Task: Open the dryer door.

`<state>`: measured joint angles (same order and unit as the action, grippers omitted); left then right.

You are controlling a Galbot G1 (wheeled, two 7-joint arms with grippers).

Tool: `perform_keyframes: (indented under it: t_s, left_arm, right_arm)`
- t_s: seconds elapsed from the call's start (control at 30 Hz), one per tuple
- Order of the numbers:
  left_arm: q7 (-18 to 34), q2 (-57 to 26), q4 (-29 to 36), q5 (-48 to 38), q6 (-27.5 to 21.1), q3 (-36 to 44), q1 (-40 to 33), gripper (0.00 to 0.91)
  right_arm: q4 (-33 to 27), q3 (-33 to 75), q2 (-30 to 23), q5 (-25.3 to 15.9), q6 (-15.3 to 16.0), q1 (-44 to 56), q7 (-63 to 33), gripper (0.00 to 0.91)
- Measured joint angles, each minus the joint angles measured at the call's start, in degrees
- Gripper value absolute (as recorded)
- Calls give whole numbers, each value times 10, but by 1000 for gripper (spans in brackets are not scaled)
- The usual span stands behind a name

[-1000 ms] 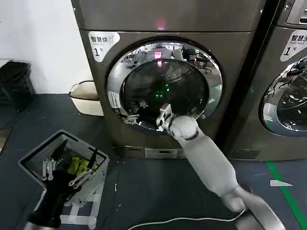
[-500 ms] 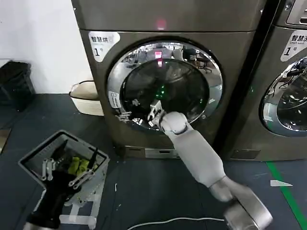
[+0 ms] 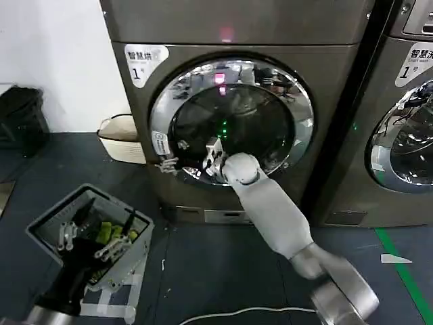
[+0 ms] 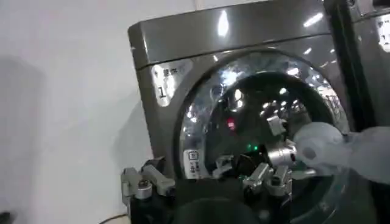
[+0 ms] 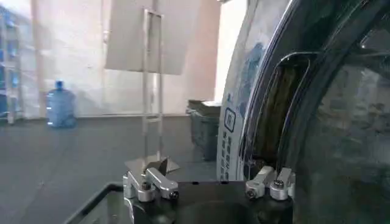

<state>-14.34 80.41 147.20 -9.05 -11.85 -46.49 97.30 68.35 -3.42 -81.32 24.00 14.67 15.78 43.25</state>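
Observation:
The dryer door (image 3: 233,68) is a round porthole with a wide chrome ring and dark glass, and it lies flat against the brown-grey front. My right arm reaches up to its lower left rim. There the right gripper (image 3: 173,154) is open, one finger on the chrome ring by the white label and one over the glass. In the right wrist view the right gripper (image 5: 210,185) has its fingers spread wide, with the door's rim (image 5: 317,122) beside one finger. My left gripper (image 3: 91,240) hangs open low on the left, away from the dryer, and the left wrist view looks past the open gripper (image 4: 204,182) at the door (image 4: 207,97).
A grey plastic basket (image 3: 47,220) holding green things sits under the left gripper. A cream basin (image 3: 122,139) stands by the dryer's left side and a black bin (image 3: 20,118) farther left. A second machine (image 3: 406,135) stands on the right. A white cable (image 3: 237,311) crosses the floor.
My right arm has swung left across the door, carrying the gripper from the lower middle of the glass to the lower left rim. The left arm has barely moved.

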Motion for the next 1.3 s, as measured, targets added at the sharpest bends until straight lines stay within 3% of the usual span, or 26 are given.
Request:
perform_keyframes:
  t_s: [0.17, 0.3, 0.4, 0.53, 0.7, 0.9, 1.13, 1.3]
  left_arm:
    - [-12, -28, -27, -58, -32, -23, -31, 907]
    - [-38, -71, -74, -55, -6, -52, -63, 907]
    - [-14, -110, -116, -56, 9, -57, -81, 907]
    - [16, -157, -162, -108, -12, -51, -102, 907]
    - [18, -212, -209, -158, 1, -33, -143, 907]
    - [-6, -268, -253, -188, -4, 5, -188, 907]
    - [-50, -305, -302, -185, 42, 79, -241, 907]
    - [-61, -310, -330, -201, 50, 145, -285, 907]
  right_arm:
    - [39, -1, 31, 3, 3, 20, 64, 907]
    - [75, 10, 56, 5, -7, 37, 110, 907]
    - [100, 21, 72, 8, -13, 51, 145, 907]
    - [138, 35, 94, 13, -12, 70, 203, 907]
    - [182, 48, 119, 13, -9, 96, 263, 907]
    - [229, 74, 155, 1, -5, 138, 337, 907]
    - [291, 134, 202, 0, -7, 217, 396, 907]
    - [332, 190, 236, 32, -20, 278, 405, 907]
